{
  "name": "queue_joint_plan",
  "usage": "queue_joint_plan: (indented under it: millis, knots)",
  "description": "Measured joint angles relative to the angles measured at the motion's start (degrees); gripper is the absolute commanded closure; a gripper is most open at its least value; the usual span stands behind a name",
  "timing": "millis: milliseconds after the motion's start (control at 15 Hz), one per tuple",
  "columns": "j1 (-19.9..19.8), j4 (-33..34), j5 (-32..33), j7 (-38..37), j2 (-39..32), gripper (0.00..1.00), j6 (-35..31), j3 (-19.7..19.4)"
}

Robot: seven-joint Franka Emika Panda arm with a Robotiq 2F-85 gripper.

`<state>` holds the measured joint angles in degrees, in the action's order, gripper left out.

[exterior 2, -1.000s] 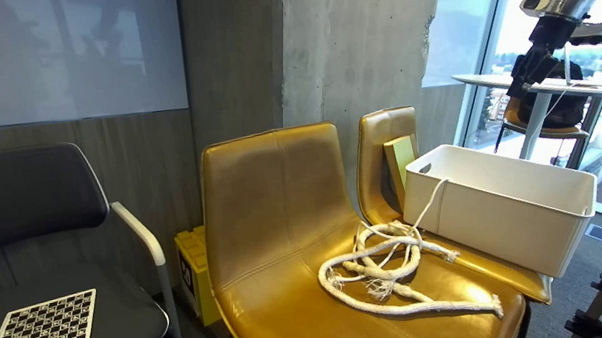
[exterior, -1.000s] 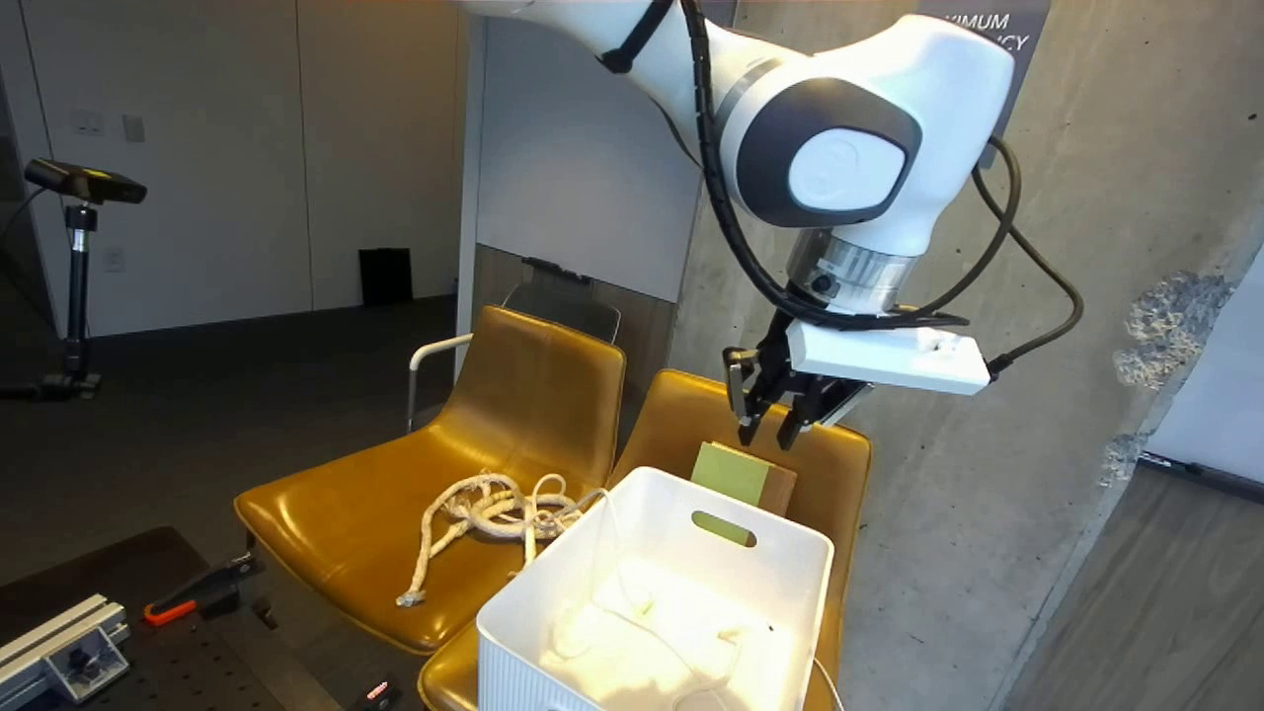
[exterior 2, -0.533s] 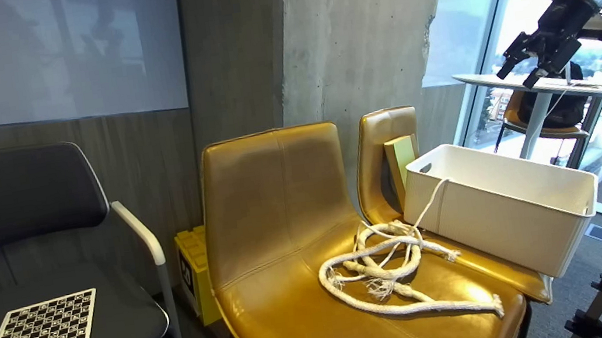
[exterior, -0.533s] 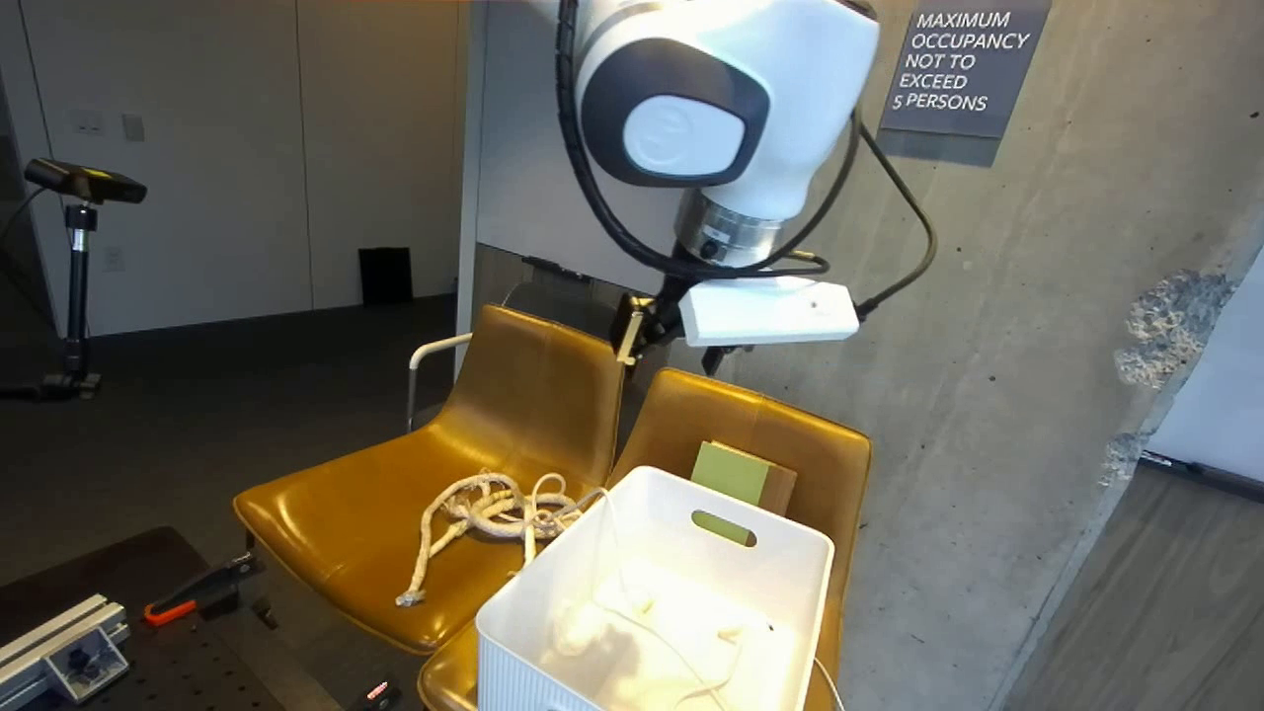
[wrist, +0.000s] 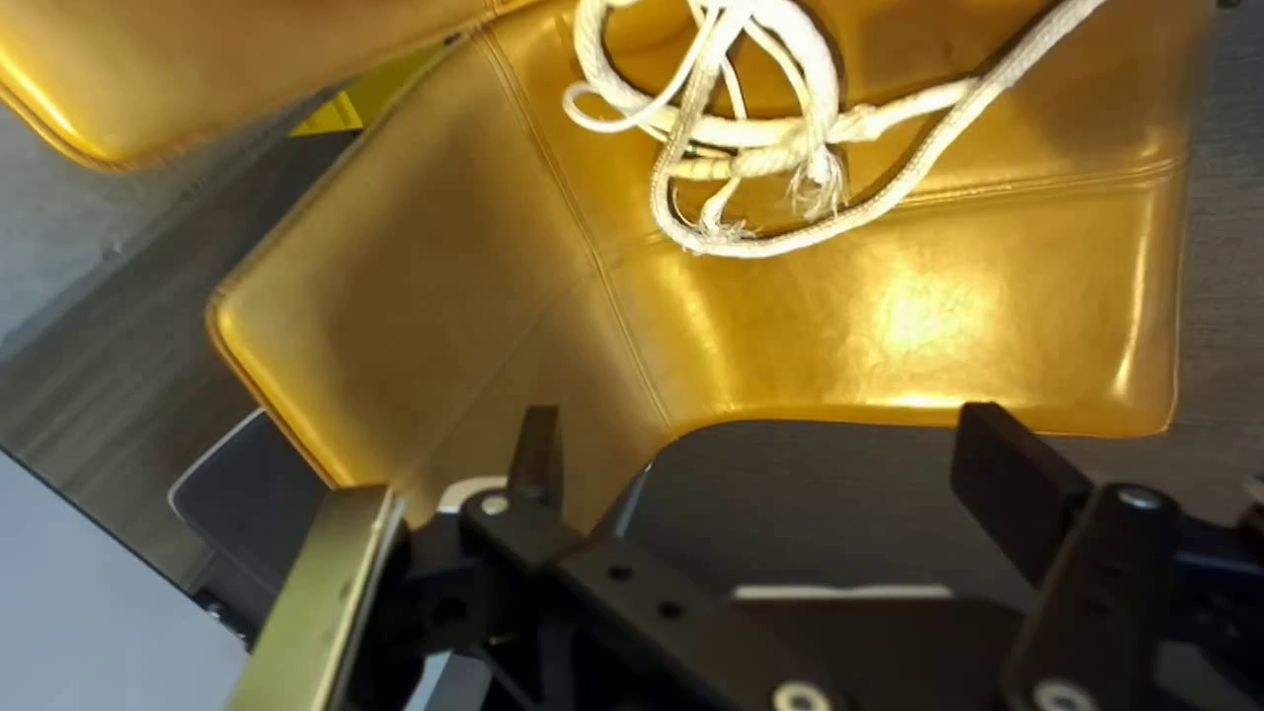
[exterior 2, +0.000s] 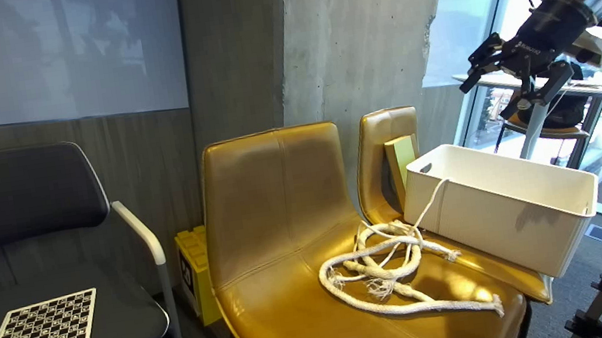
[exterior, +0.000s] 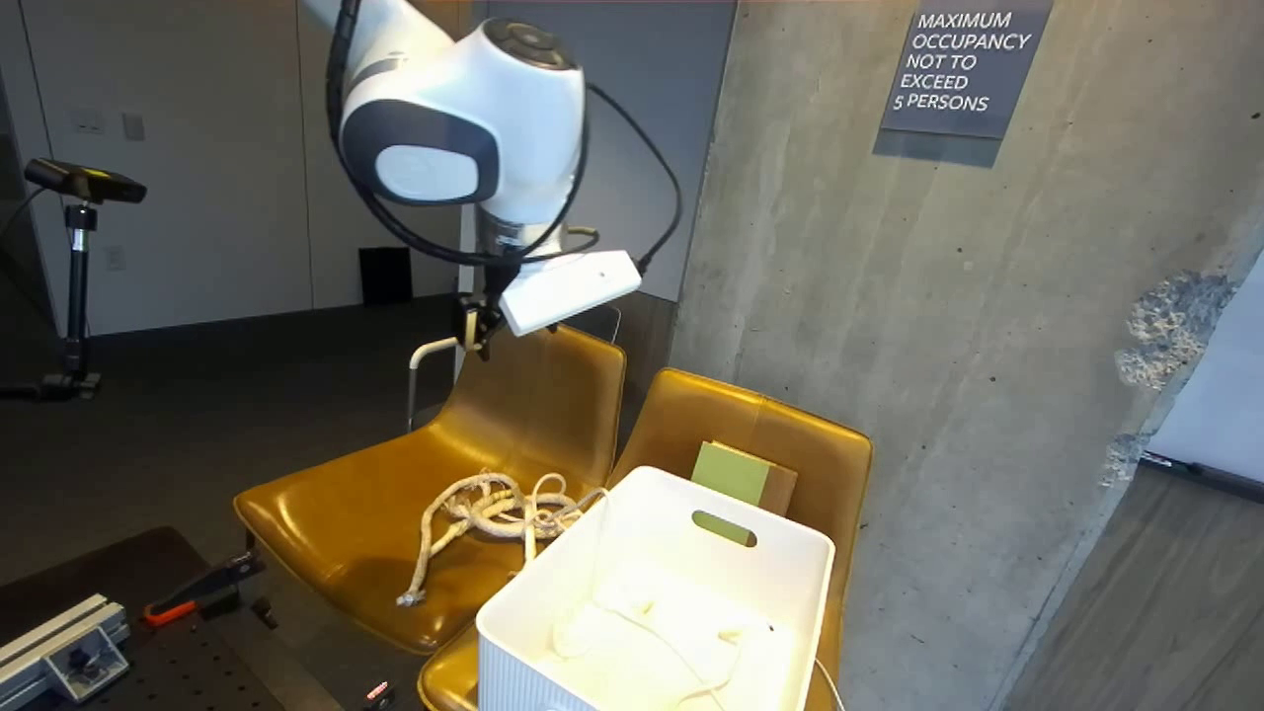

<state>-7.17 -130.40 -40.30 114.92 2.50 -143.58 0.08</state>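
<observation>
Arm: since the earlier frame, the white arm (exterior: 528, 128) is swinging across from near the box (exterior 2: 491, 224) toward the tan chair (exterior: 365, 504).
Hand: the gripper (wrist: 765, 439) is hanging in the air, spreading wide and pinching nothing.
Rope: the rope (wrist: 775, 158) is lying in a loose tangle on that chair, beside the box.
Cord: a thin cord (exterior 2: 429, 204) is running from the tangle over the box's rim, possibly adding drag.
Feel: from where I am standing, the rope is looking light, limp and hardly slippery.
Hold: the single strand (wrist: 918, 168) outside the tangle is seemingly offering the cleanest grip.
</observation>
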Motion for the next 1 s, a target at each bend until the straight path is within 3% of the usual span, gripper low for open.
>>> queue_joint_plan:
  millis: [333,600,800,1000]
  knots:
    - [11.8,-9.24,-4.46,0.43,-0.01,0.0,-17.5,7.4]
    - [18.29,-11.68,-5.81,-0.33,-7.29,0.0,-33.63,13.63]
    - [19.81,-10.3,-3.68,-0.39,-15.96,0.0,-42.61,13.39]
    - [20.71,-6.66,3.58,-3.08,-25.51,0.0,-47.14,7.19]
